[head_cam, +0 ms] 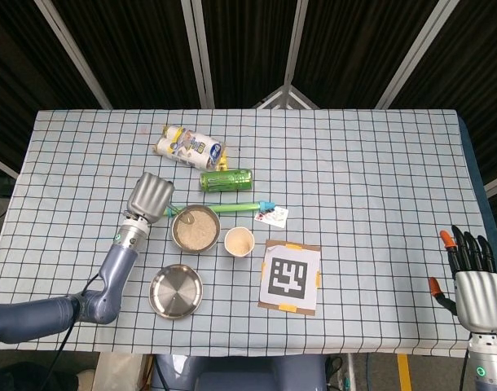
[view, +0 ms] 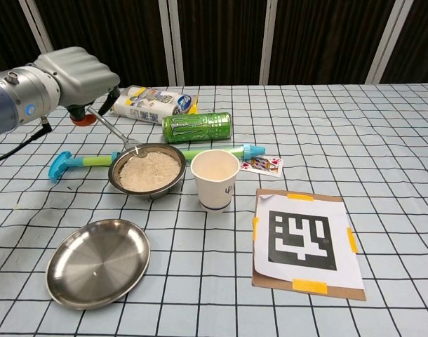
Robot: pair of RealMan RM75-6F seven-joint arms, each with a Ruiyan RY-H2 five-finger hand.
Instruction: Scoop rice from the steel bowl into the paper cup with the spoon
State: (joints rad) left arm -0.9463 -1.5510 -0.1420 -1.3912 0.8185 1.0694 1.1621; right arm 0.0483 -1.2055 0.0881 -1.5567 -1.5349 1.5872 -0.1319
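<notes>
The left hand (view: pixel 79 74) grips the spoon (view: pixel 119 135), its tip at the rim of the steel bowl (view: pixel 146 171) full of rice. The paper cup (view: pixel 215 180) stands just beside, apparently without rice; no scoop seems done. The right hand (head_cam: pixel 473 281) is idle, fingers apart

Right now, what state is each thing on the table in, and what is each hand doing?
left hand: holds the spoon
spoon: tilted, tip at the bowl's rim
steel bowl: upright, filled with rice
paper cup: upright, open
steel plate: flat, empty
green can: lying on its side
right hand: off the table, fingers apart, holding nothing
</notes>
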